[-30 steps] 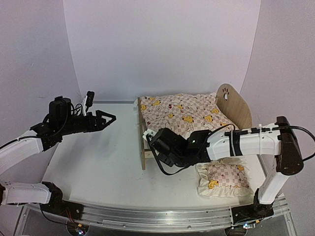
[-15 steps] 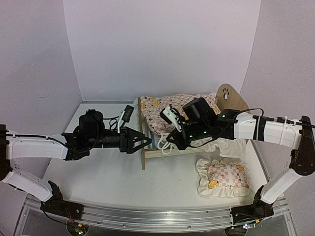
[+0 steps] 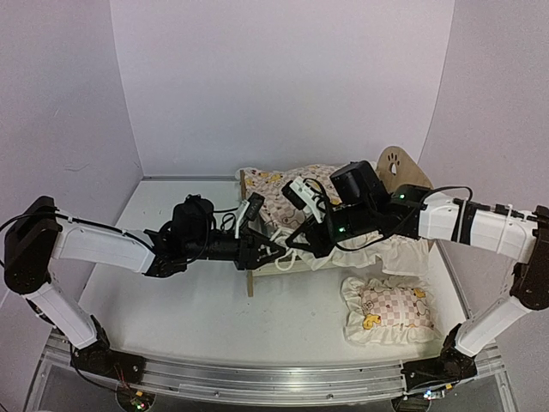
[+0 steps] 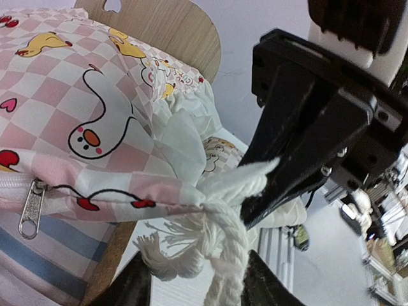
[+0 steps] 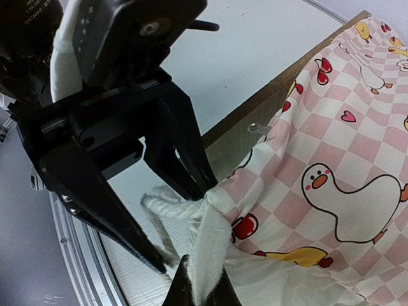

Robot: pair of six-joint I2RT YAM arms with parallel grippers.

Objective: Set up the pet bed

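Observation:
The pet bed stands right of the table's middle, with its paw-print headboard point(image 3: 403, 170) at the far right and its low footboard point(image 3: 250, 276) at the left. A strip of its blue-striped base point(image 4: 35, 258) shows under the cartoon-print quilt point(image 3: 276, 185) point(image 5: 331, 159). My right gripper point(image 3: 290, 244) point(image 5: 201, 290) is shut on the quilt's white frill at the foot-end corner and holds it lifted. A white rope tassel point(image 4: 223, 245) point(image 5: 164, 205) hangs from that corner. My left gripper point(image 3: 273, 255) point(image 4: 196, 277) meets it there, jaws part open, with the rope between the fingers.
The small matching frilled pillow point(image 3: 388, 311) lies on the table in front of the bed, near the right arm's base. A zipper pull point(image 4: 30, 207) hangs at the quilt's edge. The two wrists are close together over the footboard. Backdrop walls close the table's far side and both flanks.
My left arm has swung right from the table's left side to the bed's foot, and its jaws have narrowed around the rope. My right gripper has lifted the quilt corner.

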